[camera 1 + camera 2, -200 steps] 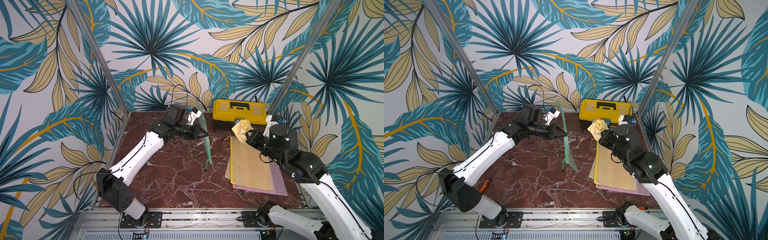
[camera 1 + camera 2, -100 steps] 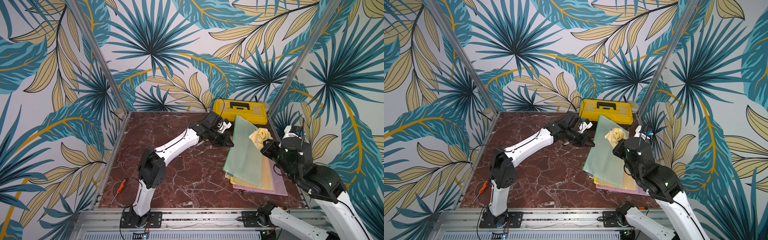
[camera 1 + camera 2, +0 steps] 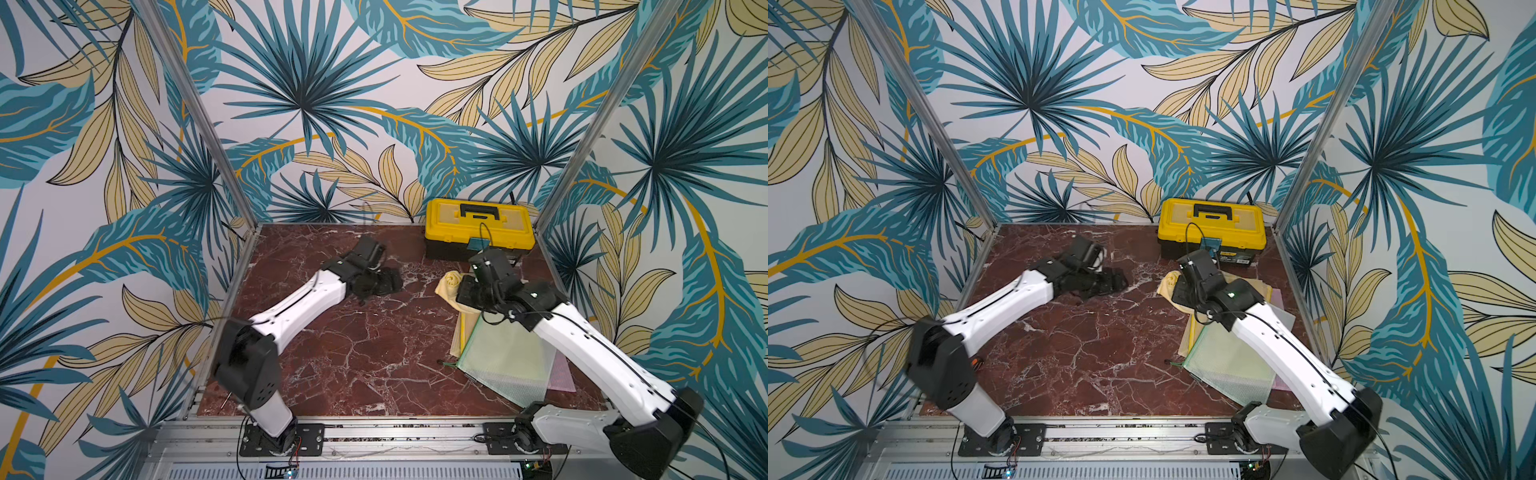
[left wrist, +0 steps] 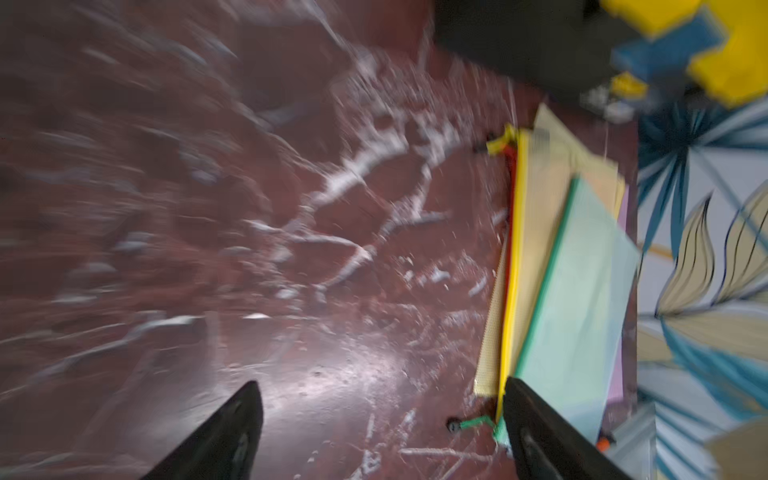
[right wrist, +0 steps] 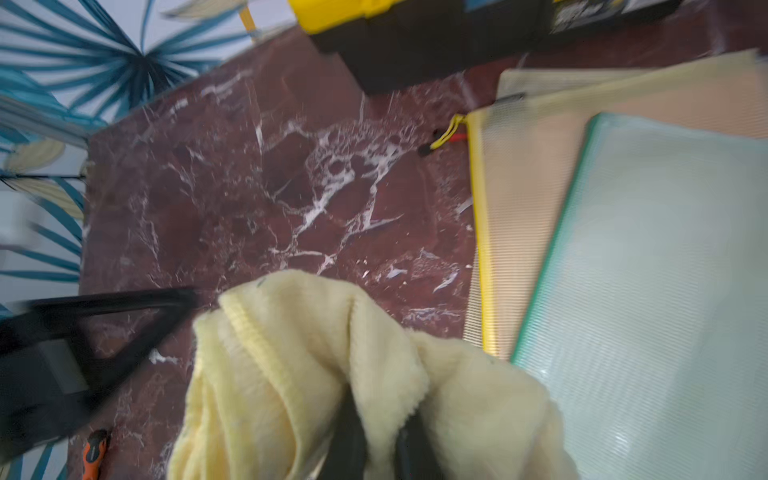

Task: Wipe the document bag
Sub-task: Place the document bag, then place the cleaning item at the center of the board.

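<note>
Veined red-brown marble tabletop (image 3: 353, 357) carries the green document bag (image 3: 505, 361) — flat, rectangular, fine mesh — in front of the yellow toolbox (image 3: 478, 224), lying skewed atop a stack of yellow and pink bags (image 5: 528, 216). Between bag and toolbox, the right gripper (image 5: 378, 440) is clamped on a fluffy yellow cloth (image 5: 316, 365). Near the toolbox, over bare marble, the left gripper (image 4: 382, 386) gapes wide — empty.

You see a red-brown marble table (image 3: 353, 332) w/ white veins. At the back right a yellow toolbox (image 3: 478, 226) stands on it. In front of the toolbox, a pile of document bags (image 3: 498, 361) lies flat near the right edge. An orange-handled screwdriver (image 3: 978, 360) lies by the left edge, mostly hidden.
</note>
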`<state>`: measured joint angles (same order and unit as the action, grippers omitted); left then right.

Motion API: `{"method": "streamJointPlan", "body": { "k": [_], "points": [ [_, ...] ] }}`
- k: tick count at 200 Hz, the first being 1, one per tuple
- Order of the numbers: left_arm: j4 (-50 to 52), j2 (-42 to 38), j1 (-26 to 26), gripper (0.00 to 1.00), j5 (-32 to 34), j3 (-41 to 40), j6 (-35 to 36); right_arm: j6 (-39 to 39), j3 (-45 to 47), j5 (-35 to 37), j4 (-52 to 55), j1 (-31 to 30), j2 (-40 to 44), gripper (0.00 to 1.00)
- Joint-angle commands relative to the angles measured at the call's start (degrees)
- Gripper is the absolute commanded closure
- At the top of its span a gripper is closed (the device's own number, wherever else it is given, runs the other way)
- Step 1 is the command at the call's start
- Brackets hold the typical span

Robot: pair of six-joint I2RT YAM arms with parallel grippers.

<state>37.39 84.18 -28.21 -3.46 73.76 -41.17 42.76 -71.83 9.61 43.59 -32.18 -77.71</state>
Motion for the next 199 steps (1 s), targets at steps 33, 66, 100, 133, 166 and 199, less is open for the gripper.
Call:
{"method": "streamJointPlan", "body": {
  "k": [33, 66, 100, 133, 166, 199],
  "points": [
    [1.02, -24.78, 5.43, 0.0, 20.05, -20.16, -4.58, -4.09, -15.59, -6.92, -4.5, -3.28, -30.78, 1.0],
    [1.02, -26.66, 6.01, 0.0, 21.98, -23.54, -4.62, -5.44, -23.6, -5.46, -3.76, -3.46, -40.9, 0.84],
    [1.02, -25.4, 7.04, 0.01, 22.6, -23.15, -3.83, -6.09, -26.04, -7.32, -5.19, -3.54, -42.07, 0.51],
    [1.02, -23.84, 8.49, 0.0, 25.85, -19.26, -0.2, -9.03, -28.14, -5.45, -5.02, -4.43, -36.7, 0.0],
    [0.85, -22.8, 10.92, 0.0, 31.67, -14.26, 5.12, -10.79, -25.98, 0.48, -4.02, -5.09, -26.97, 0.0],
    [-0.79, -22.85, 13.99, 0.0, 35.79, -12.92, 12.71, -14.85, -15.47, 6.19, -6.71, -5.03, -14.65, 0.01]
  ]
}}
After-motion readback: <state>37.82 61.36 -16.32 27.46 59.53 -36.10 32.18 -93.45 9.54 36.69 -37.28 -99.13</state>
